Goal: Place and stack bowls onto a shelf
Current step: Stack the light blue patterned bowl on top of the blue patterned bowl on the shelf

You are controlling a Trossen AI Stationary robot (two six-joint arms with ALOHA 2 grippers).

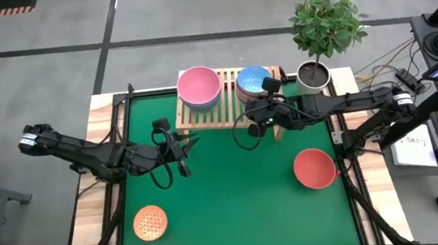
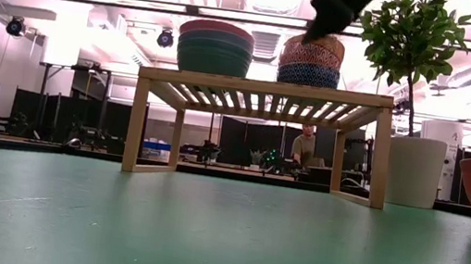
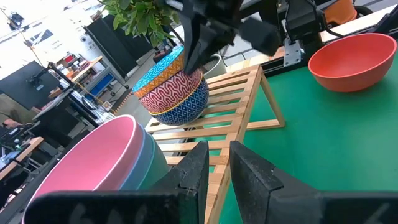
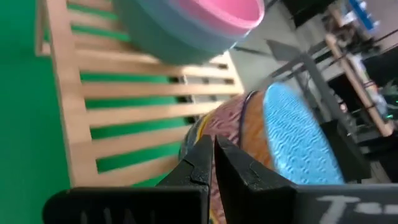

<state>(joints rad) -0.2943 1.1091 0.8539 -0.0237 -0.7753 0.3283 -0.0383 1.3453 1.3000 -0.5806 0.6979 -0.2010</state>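
The light-wood shelf (image 1: 230,109) stands at the far edge of the green mat. On its left part sits a stack of larger bowls with a pink one on top (image 1: 199,86). On its right part sits a stack of smaller patterned bowls topped by a light blue one (image 1: 252,81). My right gripper (image 1: 269,87) is shut at this stack's rim. My left gripper (image 1: 193,144) hovers over the mat in front of the shelf, open by a narrow gap with nothing in it (image 3: 224,168). A red bowl (image 1: 315,168) and an orange patterned bowl (image 1: 150,223) rest on the mat. My right gripper meets the small stack with its shut fingertips (image 3: 194,53) at the light blue top bowl's rim (image 3: 171,59), on the side toward the right arm. The fingers slant down from above. Whether they pinch the rim or only press on it, I cannot tell. The stack stands on the shelf's slats (image 2: 311,64).
A white pot with a small leafy tree (image 1: 313,74) stands just right of the shelf. The mat between the shelf and the two loose bowls is free room. Wooden table borders (image 1: 89,201) frame the mat, and a person (image 2: 305,147) shows in the room beyond.
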